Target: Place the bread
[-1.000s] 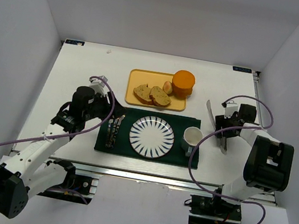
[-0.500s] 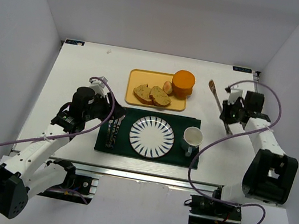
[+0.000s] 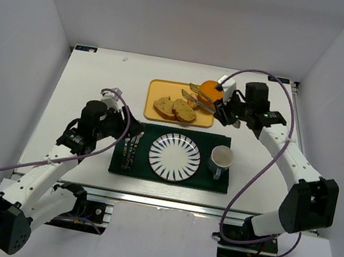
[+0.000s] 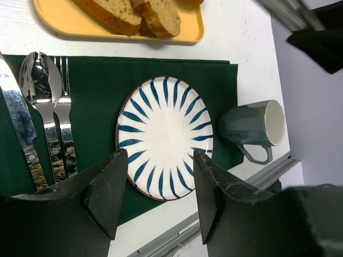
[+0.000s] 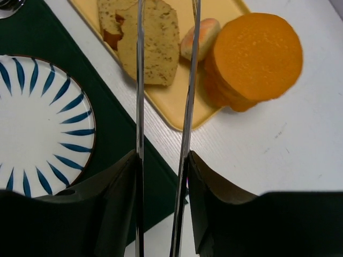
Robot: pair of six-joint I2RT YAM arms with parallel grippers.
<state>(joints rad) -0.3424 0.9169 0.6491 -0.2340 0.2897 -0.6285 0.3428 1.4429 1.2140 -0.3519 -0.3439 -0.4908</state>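
Two bread slices [image 3: 164, 106] [image 3: 184, 110] lie on the yellow tray [image 3: 159, 89]; they also show in the right wrist view [image 5: 155, 45] and the left wrist view [image 4: 115, 13]. My right gripper [image 3: 228, 110] [image 5: 163, 182] is shut on metal tongs [image 3: 199, 97] [image 5: 140, 80]. The tong arms stand apart, reaching over the tray above the right slice; their tips are out of the wrist view. The striped plate [image 3: 174, 157] [image 4: 165, 136] has nothing on it. My left gripper [image 3: 131, 128] [image 4: 161, 198] is open and empty above the cutlery, left of the plate.
An orange cylinder [image 3: 210, 95] [image 5: 252, 59] and a small roll [image 5: 199, 36] sit at the tray's right end. A green placemat [image 3: 206, 181] holds the plate, a grey mug [image 3: 221, 157] on the right and cutlery [image 3: 131, 150] on the left.
My right arm has swung from the table's right side leftward to the tray, carrying the tongs over the bread. The left arm has barely moved.
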